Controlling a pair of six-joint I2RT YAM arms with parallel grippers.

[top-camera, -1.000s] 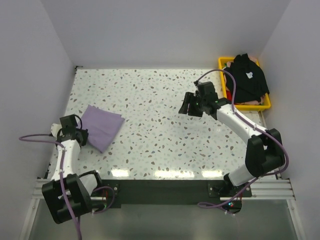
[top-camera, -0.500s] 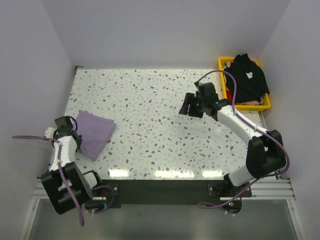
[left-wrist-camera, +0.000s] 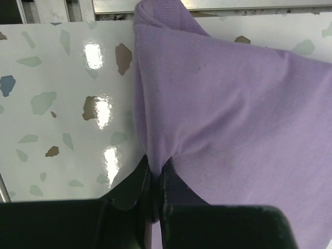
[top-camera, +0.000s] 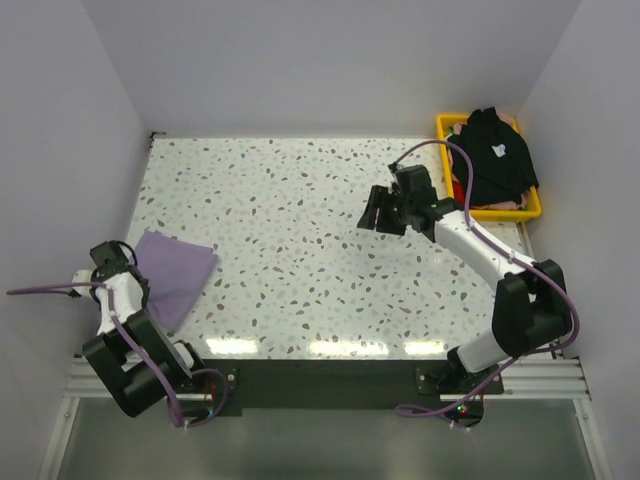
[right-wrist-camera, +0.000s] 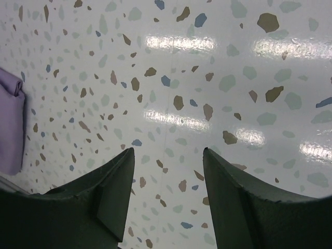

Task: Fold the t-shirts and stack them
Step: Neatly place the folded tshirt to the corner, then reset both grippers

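Observation:
The folded lavender t-shirt [top-camera: 170, 272] lies at the table's left edge, close to the front. My left gripper [top-camera: 128, 262] is shut on a pinch of its cloth; in the left wrist view the purple fabric [left-wrist-camera: 233, 114] bunches up between the two black fingertips [left-wrist-camera: 139, 179]. A black t-shirt [top-camera: 495, 160] with a small white chest mark is heaped in the yellow basket [top-camera: 530, 210] at the back right. My right gripper [top-camera: 378, 212] hovers open over bare tabletop right of centre, with nothing between its fingers [right-wrist-camera: 111, 179]. The lavender shirt [right-wrist-camera: 9, 124] shows at that view's left edge.
Walls close in the table on the left, back and right. The metal rail [top-camera: 330, 375] carrying both arm bases runs along the near edge. A purple cable [top-camera: 40, 288] trails left from my left arm.
My left gripper has dragged the lavender shirt leftward and toward the front, to the table's left edge. The right arm has stayed put.

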